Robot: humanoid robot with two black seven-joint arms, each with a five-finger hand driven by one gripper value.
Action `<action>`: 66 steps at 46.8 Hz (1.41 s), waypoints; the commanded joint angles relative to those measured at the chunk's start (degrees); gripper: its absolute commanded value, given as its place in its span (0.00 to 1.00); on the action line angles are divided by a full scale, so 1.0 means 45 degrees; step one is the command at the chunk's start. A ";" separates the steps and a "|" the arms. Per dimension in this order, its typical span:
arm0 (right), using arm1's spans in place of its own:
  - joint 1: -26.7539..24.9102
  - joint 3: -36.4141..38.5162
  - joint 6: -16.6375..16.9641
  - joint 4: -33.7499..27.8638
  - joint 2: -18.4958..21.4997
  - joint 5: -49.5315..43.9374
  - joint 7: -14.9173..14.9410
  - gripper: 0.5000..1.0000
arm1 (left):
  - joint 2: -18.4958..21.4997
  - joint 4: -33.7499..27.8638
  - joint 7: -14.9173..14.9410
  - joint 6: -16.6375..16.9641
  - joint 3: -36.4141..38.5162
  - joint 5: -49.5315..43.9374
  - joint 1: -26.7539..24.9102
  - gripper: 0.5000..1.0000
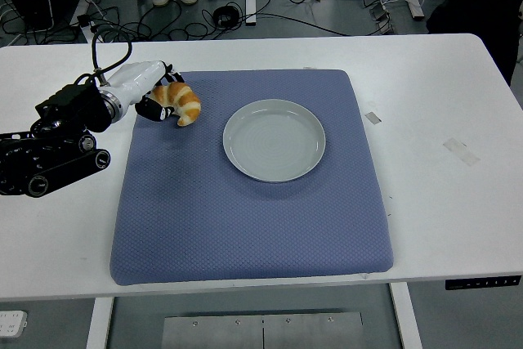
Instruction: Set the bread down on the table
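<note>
The left robot hand (155, 97) is curling its fingers around the bread (178, 102), a croissant, and is holding it over the far-left corner of the mat (245, 226), left of the plate (274, 140). No right robot hand is showing. The bread is hanging just above the mat, so letting go here is setting it down on the mat. The grip is looking shallow, with much of the croissant sticking out, so it may be slipping free early. The plate, the only container, is sitting empty on the mat, right of the bread
</note>
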 commanded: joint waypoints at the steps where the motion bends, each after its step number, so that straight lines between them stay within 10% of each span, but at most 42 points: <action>1: 0.0000 0.0000 0.0000 0.0000 0.0000 0.0004 0.0001 1.00 | -0.0006 -0.0001 -0.0041 0.0056 -0.0001 -0.0001 0.0034 0.11; 6: 0.0000 0.0000 0.0000 0.0000 0.0000 0.0004 0.0001 1.00 | -0.0025 -0.0001 -0.0158 0.0095 -0.0020 -0.0040 0.0113 0.21; 12: 0.0000 0.0000 0.0000 0.0000 0.0000 0.0004 0.0020 1.00 | -0.0025 0.0019 -0.0197 0.0095 -0.0001 -0.0450 0.0132 0.70; 18: 0.0000 0.0000 0.0000 0.0000 0.0000 0.0004 0.0001 1.00 | -0.0025 -0.0001 -0.0333 0.0075 -0.0020 -0.0528 0.0113 0.93; 66: 0.0000 0.0000 0.0000 0.0000 0.0000 0.0004 0.0001 1.00 | 0.1029 0.1618 -0.2775 -0.0530 -0.4102 -0.8670 -0.0102 0.94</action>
